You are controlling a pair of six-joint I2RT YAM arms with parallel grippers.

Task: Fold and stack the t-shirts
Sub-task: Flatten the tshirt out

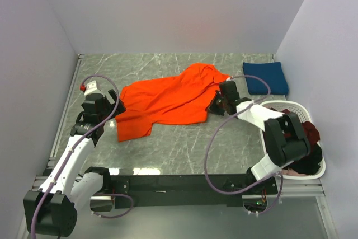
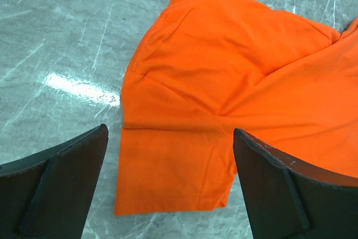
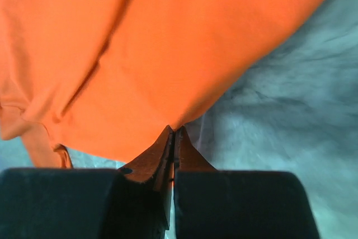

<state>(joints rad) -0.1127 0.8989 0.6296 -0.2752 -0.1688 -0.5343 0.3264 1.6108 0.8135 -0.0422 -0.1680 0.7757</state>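
Observation:
An orange t-shirt [image 1: 168, 102] lies spread on the marble table, its right end bunched up. My right gripper [image 1: 215, 104] is at that end. In the right wrist view its jaws [image 3: 174, 130] are pressed together on the hem of the orange t-shirt [image 3: 140, 43]. My left gripper [image 1: 112, 104] is at the shirt's left side. It stands wide open [image 2: 169, 132] over a sleeve of the orange t-shirt [image 2: 224, 82], touching nothing. A navy t-shirt [image 1: 265, 78] lies folded at the back right. Maroon and black t-shirts [image 1: 310, 135] fill the basket.
The white oval basket [image 1: 305, 107] stands at the right edge, beside my right arm. Grey walls close in the table at the back and on both sides. Bare marble [image 1: 184, 144] lies in front of the orange shirt.

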